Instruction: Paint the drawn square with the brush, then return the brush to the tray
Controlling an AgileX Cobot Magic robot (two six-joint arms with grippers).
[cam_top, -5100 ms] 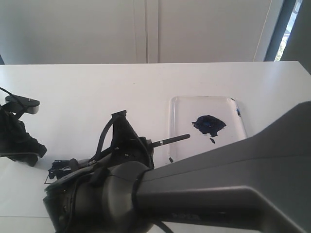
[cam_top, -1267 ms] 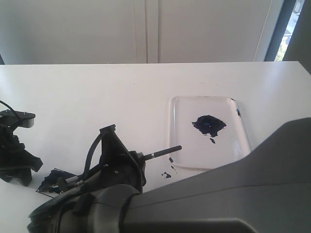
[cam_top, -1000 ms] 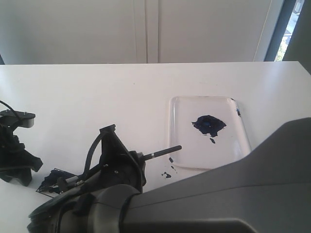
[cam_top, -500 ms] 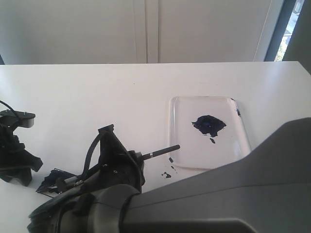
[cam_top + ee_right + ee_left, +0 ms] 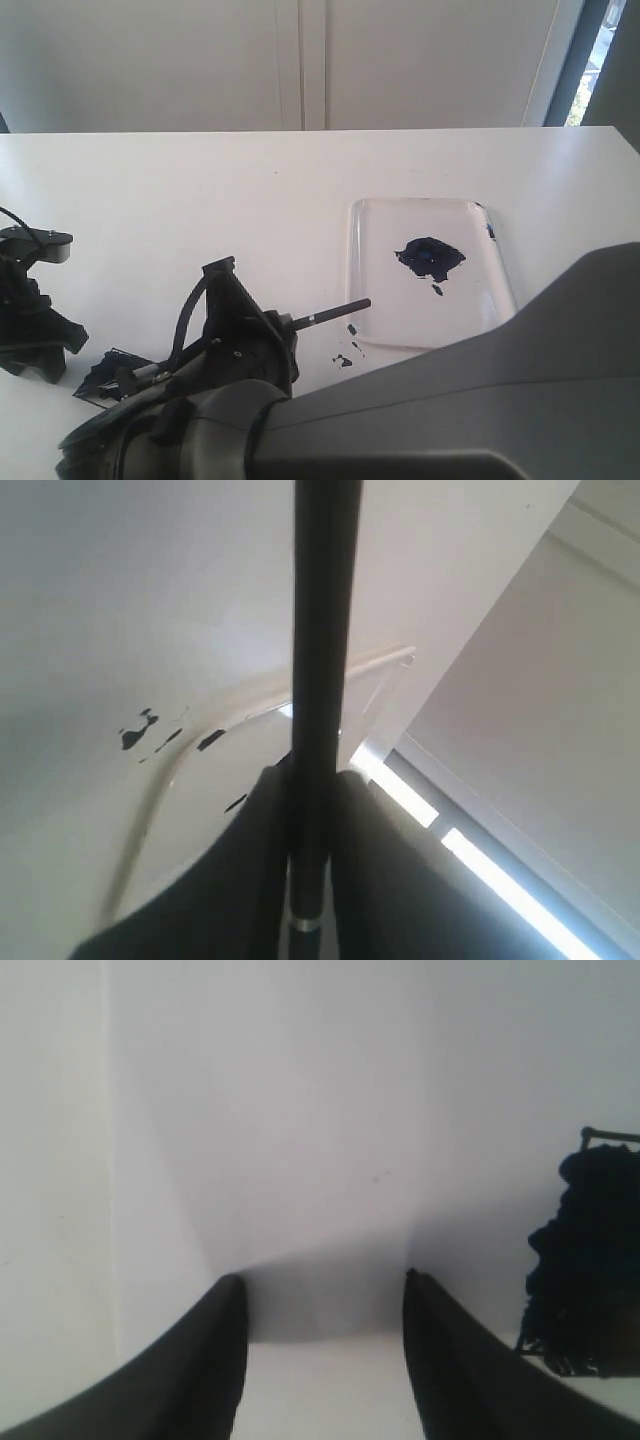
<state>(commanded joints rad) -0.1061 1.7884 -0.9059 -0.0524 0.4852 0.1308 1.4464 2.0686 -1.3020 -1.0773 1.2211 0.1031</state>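
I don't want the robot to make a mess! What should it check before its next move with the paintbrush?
1. The brush is held by the right gripper: ok, it sits clamped between the fingers.
2. The square is fully painted: cannot tell. It looks dark blue, but the arm hides part of it.
3. The tray has room for the brush: ok, only a paint blob lies in it.
4. The table is clean: not ok, paint spots lie beside the tray.
5. The left gripper is out of the way: ok, it is open, empty and on the far side of the square from the tray.
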